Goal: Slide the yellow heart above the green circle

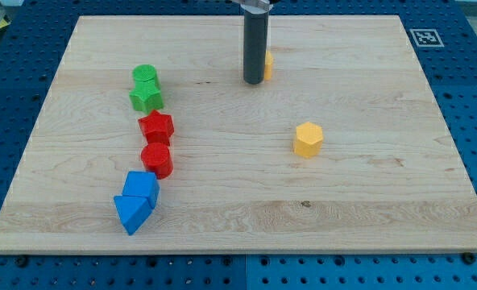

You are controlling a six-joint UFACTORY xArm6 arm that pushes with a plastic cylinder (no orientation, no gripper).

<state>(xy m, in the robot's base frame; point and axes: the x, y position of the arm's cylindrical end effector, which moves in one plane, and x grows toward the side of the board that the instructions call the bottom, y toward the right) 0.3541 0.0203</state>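
Observation:
My tip (253, 82) rests on the board near the view's top centre. A yellow block (268, 64) sits just right of the rod, touching it or nearly so. The rod hides most of it, so its shape cannot be made out. A second yellow block (309, 138), roughly hexagonal, lies alone lower right of my tip. The green circle (144, 75) is far to the left of my tip, at the top of a column of blocks. A green star (147, 97) touches it from below.
Below the green star, down the view's left, lie a red star (155, 126), a red circle (156, 159), and two touching blue blocks (141, 187) (131, 213). The wooden board (383, 201) sits on a blue pegboard table.

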